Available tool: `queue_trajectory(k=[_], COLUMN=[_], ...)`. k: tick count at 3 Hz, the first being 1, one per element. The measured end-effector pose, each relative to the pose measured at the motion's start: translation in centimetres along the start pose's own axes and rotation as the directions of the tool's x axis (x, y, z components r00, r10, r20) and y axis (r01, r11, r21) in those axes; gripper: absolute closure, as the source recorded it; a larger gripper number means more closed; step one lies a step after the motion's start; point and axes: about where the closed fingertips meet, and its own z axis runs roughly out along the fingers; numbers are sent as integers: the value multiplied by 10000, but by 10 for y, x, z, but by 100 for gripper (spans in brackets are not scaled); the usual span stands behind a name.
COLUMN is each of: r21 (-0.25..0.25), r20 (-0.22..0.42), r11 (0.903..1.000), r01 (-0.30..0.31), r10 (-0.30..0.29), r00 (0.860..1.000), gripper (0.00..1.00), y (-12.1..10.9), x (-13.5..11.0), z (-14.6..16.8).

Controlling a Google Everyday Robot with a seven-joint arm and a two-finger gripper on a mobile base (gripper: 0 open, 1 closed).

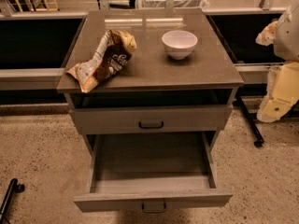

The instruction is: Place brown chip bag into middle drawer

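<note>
The brown chip bag (103, 58) lies crinkled on the left part of the cabinet top (154, 71), one cream end reaching the front left edge. The middle drawer (152, 200) is pulled wide open below the shut handled drawer front (150, 119), and its grey inside shows nothing in it. My gripper (274, 107) hangs at the right edge of the view, beside the cabinet's right side and above the top's level. It is well apart from the bag and holds nothing that I can see.
A white bowl (179, 43) stands on the cabinet top at the back right. A dark wheeled stand leg (250, 125) lies on the floor right of the cabinet. Another dark caster (10, 195) sits at the bottom left. A low ledge runs behind the cabinet.
</note>
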Motion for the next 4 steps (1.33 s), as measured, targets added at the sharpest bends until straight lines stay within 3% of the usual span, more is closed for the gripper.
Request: queue_trajectory(k=[1, 2, 3, 4], r21=[0, -41, 177, -147], r20=[0, 372, 634, 664], r11=[10000, 9896, 8545, 7923], r01=[0, 1435, 5192, 6099], r10=[0, -1433, -5192, -6079], r00=[10000, 9890, 8523, 7912], gripper=[0, 0, 0, 0], y=[0, 14, 66, 89], x=[0, -45, -141, -153], z=[0, 15, 50, 66])
